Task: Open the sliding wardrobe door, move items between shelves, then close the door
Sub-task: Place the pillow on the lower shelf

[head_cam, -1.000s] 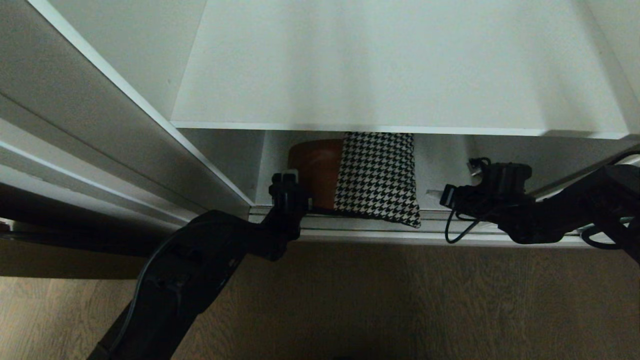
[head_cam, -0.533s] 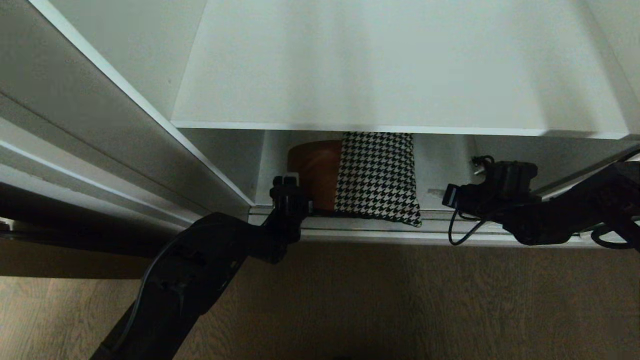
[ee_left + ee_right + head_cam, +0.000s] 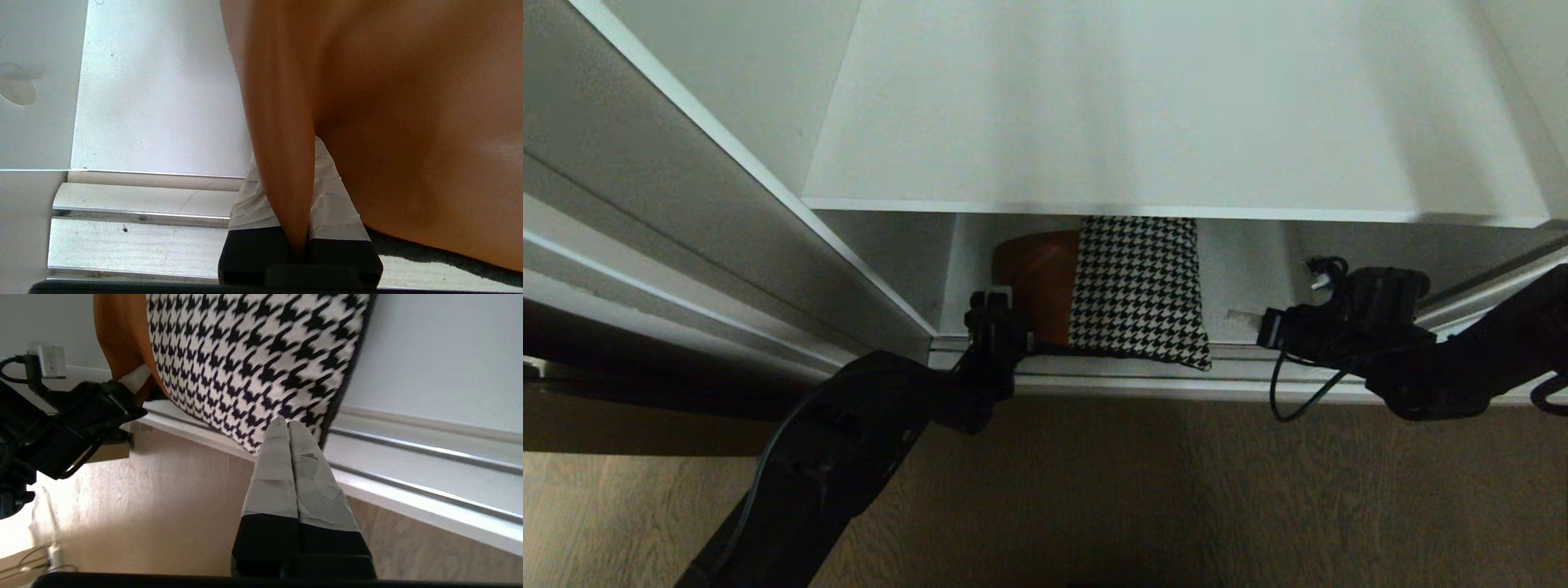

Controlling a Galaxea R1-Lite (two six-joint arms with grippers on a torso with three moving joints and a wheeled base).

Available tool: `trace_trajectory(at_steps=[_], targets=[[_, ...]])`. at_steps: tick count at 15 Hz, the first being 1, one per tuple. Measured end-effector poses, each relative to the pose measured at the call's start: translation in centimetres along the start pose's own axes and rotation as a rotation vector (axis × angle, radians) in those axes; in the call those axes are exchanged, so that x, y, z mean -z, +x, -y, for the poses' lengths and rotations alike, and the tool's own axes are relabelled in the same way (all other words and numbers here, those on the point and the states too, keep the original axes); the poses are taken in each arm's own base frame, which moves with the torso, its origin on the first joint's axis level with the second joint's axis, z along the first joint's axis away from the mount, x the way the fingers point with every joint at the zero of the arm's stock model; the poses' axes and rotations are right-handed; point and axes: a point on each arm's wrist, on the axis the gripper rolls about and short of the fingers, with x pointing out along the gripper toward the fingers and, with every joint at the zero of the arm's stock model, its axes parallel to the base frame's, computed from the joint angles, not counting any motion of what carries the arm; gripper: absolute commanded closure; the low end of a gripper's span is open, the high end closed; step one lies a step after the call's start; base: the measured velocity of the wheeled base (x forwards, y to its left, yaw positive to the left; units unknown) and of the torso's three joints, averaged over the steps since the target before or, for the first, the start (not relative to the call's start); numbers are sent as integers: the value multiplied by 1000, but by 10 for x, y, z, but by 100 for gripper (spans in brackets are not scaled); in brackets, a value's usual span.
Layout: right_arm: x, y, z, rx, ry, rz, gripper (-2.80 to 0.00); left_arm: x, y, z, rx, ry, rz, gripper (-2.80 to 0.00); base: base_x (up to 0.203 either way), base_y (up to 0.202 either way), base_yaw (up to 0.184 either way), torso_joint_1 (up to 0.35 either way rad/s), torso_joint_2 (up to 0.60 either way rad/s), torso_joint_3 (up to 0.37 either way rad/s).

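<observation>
The left gripper (image 3: 300, 228) is pinching the tan-leather end of the houndstooth cushion (image 3: 1135, 286) at the lower white shelf's (image 3: 1250, 269) front edge, its long axis running leftward from the empty, clenched right gripper (image 3: 289, 428).

The cushion (image 3: 1123, 286), tan-brown leather on one side and black-and-white houndstooth on the other with a black back, stands tilted on the lower shelf (image 3: 1241, 269), its bottom corner over the door track. Its tan edge is pinched in the left hand (image 3: 300, 228). The upper shelf (image 3: 1160, 114), a broad white board, lies bare above it.
</observation>
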Motion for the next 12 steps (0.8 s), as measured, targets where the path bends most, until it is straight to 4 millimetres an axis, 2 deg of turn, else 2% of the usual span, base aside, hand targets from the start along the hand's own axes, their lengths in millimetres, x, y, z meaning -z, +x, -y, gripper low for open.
trace_trajectory(at_steps=[7,12], targets=[[3,-12,-10,-40,-40,-9,0,5,0,2,6,3,-9,0,0,0,0,0,0,0],[14,-7,-19,-55,-37,-57,0,3,0,1,7,-3,-9,0,0,0,0,0,0,0]])
